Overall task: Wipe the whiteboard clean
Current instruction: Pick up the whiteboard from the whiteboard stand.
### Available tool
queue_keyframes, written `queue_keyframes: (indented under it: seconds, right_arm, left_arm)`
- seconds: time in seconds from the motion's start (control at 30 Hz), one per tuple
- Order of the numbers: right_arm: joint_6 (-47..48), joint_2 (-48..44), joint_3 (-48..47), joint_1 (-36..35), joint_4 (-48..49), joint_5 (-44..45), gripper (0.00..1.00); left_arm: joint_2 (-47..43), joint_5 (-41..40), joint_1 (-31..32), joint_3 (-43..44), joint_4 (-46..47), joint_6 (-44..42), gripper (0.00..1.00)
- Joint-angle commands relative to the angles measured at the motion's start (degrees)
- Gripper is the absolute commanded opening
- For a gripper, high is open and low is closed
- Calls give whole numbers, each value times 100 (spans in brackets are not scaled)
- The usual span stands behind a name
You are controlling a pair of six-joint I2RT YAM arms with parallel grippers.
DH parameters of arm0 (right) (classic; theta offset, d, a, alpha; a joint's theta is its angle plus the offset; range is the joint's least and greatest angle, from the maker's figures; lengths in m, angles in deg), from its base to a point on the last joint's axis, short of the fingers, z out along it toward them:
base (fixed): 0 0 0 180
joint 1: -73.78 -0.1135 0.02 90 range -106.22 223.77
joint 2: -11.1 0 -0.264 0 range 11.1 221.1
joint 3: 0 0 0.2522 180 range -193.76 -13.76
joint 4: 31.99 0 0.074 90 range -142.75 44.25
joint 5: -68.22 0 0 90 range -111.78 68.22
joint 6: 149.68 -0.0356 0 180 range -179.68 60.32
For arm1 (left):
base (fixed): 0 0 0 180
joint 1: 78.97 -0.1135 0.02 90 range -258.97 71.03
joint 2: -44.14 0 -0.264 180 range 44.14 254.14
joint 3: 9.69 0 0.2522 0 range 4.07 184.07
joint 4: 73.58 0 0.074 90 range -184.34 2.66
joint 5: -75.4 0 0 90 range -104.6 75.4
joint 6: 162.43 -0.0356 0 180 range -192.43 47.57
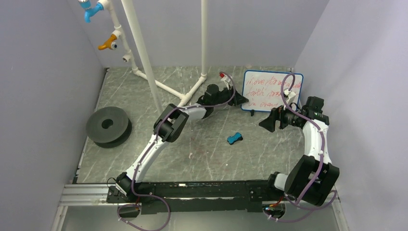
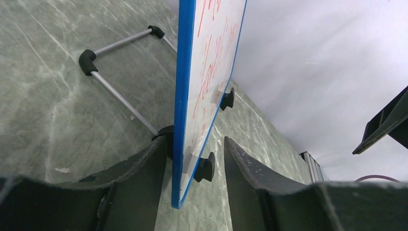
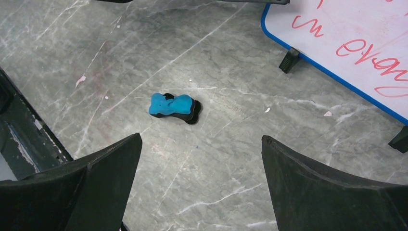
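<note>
Right up front, the black mounting rail (image 1: 192, 190) carries both bases at the near edge of the grey marbled tabletop (image 1: 207, 161). Far left, a dark grey foam ring (image 1: 108, 126) lies flat near the wall with bare table around it, and a white pipe frame (image 1: 144, 53) rises behind.

The left arm (image 1: 149, 151) climbs to a raised elbow, then stretches right toward the small flat whiteboard (image 1: 272, 90), blue-rimmed and covered in red handwriting. It stands propped on a thin wire easel (image 2: 120, 98) at the far right, near the back wall.

The wrist view shows what the overhead hides: the left gripper (image 2: 195, 144) straddles the board's rim. Its fingers are apart, and the one on the written side is clear of the surface. I cannot tell whether the other finger touches.

Mid-table, a small blue bone-shaped block (image 3: 174, 107) with a black underside lies alone, with room all round.

The right arm (image 1: 315, 144) is folded by the right wall. The right gripper (image 3: 202, 138) hovers with its fingers spread wide on nothing, to the right of the block and just in front of the board's lower edge.
</note>
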Motion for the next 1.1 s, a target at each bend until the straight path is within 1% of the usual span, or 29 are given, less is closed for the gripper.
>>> queue_keyframes:
  seconds: [0.0, 0.13, 0.17, 0.2, 0.23, 0.4, 0.63, 0.73, 0.93, 1.07]
  right_arm:
    - [181, -17, 19, 46, -26, -193, 96]
    - [185, -22, 17, 55, -31, -202, 96]
    - [189, -28, 17, 61, -38, -197, 96]
    - [204, -27, 17, 66, -52, -204, 96]
    - [219, -42, 17, 66, -59, -221, 96]
    - [502, -83, -60, 110, -322, -352, 96]
    - [913, -344, -387, 271, -904, -570, 96]
    - [1047, -415, -583, 265, -1208, -587, 96]
    - [1461, -511, -1082, 265, -2025, -551, 95]
    - [1501, -613, -1299, 269, -2312, -546, 95]
  left_arm:
    - [159, -39, 35, 320, 495, 175, 48]
    - [322, -44, 55, 470, 856, 360, 30]
    - [351, -27, 58, 534, 858, 377, 23]
    - [353, -27, 57, 570, 844, 375, 2]
    - [325, -45, 59, 556, 860, 361, 0]
    - [-24, -105, 21, 398, 1153, 285, 0]
    - [-913, -298, 8, -16, 1205, -76, 0]
    - [-1220, -283, -31, 16, 1163, -168, 0]
    - [-1633, -369, -127, 169, 1194, -27, 0]
    - [-1875, -331, -143, 136, 1169, -18, 0]
